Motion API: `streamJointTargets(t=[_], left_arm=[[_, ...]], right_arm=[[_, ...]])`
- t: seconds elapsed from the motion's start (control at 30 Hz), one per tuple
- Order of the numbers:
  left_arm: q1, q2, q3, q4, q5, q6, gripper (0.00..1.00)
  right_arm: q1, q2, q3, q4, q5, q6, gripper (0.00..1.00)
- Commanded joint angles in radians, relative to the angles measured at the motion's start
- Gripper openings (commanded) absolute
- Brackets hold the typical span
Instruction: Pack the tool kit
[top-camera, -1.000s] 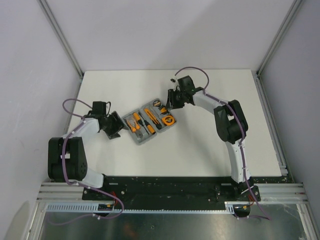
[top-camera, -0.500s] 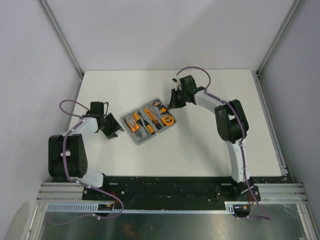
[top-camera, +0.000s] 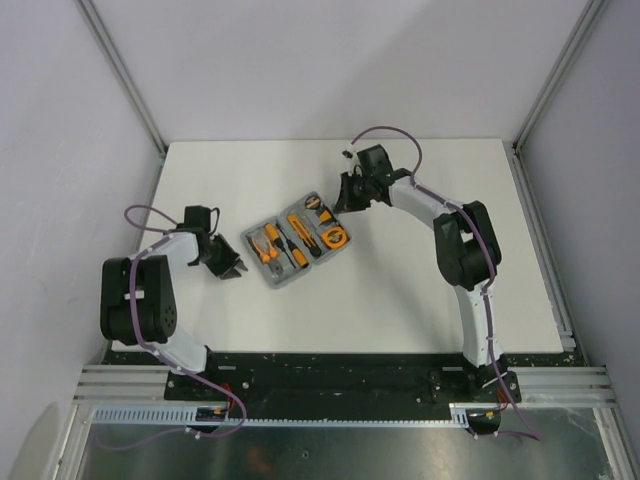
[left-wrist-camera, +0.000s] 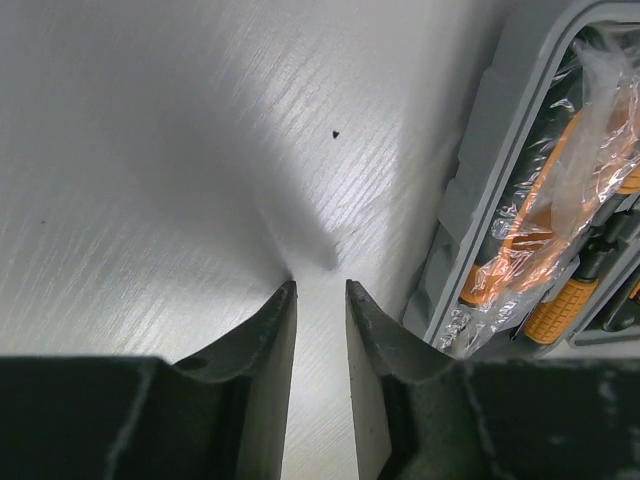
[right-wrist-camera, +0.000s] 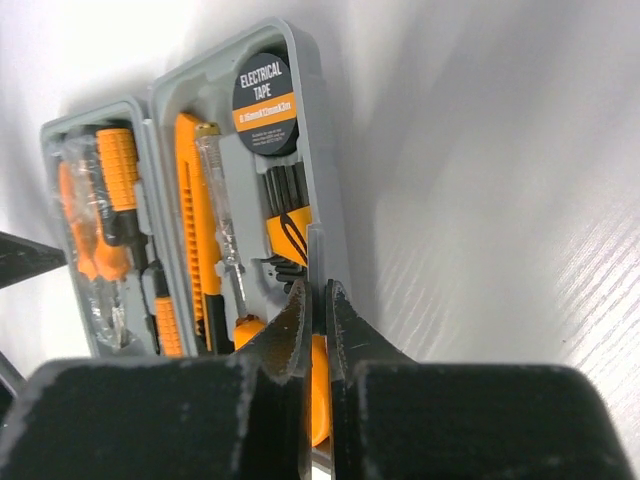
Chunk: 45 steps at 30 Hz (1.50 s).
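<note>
Backing off the flat grey plastic hinged case (top-camera: 250, 240) lying open mid-frame, our left gripper (left-wrist-camera: 320, 285) is narrowing, empty. Our right gripper (right-wrist-camera: 318, 292) is sitting shut over its rim. We are expecting lid-closing next, needing one half lifted.

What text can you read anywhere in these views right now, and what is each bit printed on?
"ELECTRICAL TAPE": white letters on the round black-and-orange label of the tape roll, which sits in a corner of the open tool kit case.
Smaller lines below it on the same label: too small to read.
Elsewhere in the three views: no readable text.
</note>
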<state>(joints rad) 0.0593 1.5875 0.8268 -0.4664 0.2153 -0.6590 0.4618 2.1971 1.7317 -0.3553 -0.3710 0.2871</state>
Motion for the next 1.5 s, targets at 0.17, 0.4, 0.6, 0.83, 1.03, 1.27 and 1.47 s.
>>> streamJointTargets(t=[0.17,0.4,0.6,0.83,1.03,1.27,1.47], left_arm=[[-0.010,0.094,0.066,-0.005,0.047,-0.019,0.32],[-0.049,0.136,0.115,0.000,0.081,-0.028,0.33],[-0.102,0.173,0.146,0.024,0.148,-0.010,0.34],[-0.137,0.197,0.155,0.055,0.184,-0.011,0.33],[-0.144,0.213,0.163,0.068,0.196,-0.018,0.33],[-0.146,0.223,0.171,0.071,0.195,-0.026,0.33],[-0.149,0.221,0.176,0.071,0.191,-0.032,0.32]], right_arm=[[0.012,-0.119,0.103,-0.020,0.014,0.019,0.00],[0.013,-0.117,0.110,-0.033,0.023,0.020,0.00],[0.009,-0.116,0.113,-0.035,0.029,0.026,0.00],[0.004,-0.131,0.141,-0.054,0.039,0.027,0.00],[0.009,-0.128,0.177,-0.085,0.044,0.023,0.00],[0.032,-0.123,0.223,-0.127,0.080,0.018,0.00],[0.070,-0.109,0.268,-0.182,0.181,-0.022,0.00]])
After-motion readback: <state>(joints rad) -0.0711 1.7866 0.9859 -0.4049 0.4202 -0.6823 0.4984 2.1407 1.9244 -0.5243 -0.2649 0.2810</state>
